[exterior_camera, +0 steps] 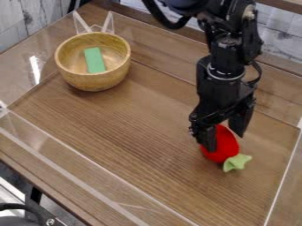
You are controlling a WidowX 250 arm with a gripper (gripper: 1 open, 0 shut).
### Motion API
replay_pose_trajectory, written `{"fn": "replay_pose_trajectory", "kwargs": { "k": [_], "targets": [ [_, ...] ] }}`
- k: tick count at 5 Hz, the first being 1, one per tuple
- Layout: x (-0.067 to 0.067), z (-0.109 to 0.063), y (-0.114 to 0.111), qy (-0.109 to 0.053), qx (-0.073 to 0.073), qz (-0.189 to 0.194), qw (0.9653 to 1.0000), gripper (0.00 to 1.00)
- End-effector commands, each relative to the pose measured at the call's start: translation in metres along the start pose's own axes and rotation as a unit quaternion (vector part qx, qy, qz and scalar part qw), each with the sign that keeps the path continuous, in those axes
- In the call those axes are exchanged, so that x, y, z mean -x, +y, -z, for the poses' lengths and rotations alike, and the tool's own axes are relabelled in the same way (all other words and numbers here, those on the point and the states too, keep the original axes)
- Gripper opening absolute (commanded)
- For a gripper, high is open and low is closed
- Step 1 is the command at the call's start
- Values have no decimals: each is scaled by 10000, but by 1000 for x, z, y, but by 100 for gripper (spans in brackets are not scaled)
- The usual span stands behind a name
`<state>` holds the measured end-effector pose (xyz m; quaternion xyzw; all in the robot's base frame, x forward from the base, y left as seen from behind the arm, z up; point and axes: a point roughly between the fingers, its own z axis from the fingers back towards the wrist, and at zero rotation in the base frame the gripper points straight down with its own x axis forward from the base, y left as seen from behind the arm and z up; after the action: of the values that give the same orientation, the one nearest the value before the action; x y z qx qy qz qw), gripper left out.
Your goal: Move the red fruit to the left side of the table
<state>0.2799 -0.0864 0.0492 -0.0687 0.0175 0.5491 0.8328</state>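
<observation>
The red fruit point(221, 146), a strawberry toy with its light green cap point(238, 163) pointing to the front right, lies on its side on the right part of the brown wood-grain table point(130, 132). My gripper point(220, 131) hangs straight down over it, open, with one dark finger on each side of the fruit's upper end. Whether the fingers touch the fruit I cannot tell. The fruit rests on the tabletop.
A round light wooden bowl point(94, 78) with a flat green block point(94, 59) in it stands at the back left. Low clear plastic walls point(71, 150) edge the table. Bare wood lies between the bowl and the fruit.
</observation>
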Motion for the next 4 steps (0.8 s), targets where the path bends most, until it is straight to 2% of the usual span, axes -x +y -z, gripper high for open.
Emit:
{"fn": "replay_pose_trajectory", "kwargs": {
  "k": [1, 2, 3, 4],
  "targets": [
    [-1, -10, -8, -31, 219, -20, 9998, 100],
    [1, -10, -6, -20, 228, -18, 9997, 100],
    [0, -7, -6, -57, 213, -21, 9998, 0],
    [-4, -23, -4, 11, 267, 18, 9996, 0]
  ]
}}
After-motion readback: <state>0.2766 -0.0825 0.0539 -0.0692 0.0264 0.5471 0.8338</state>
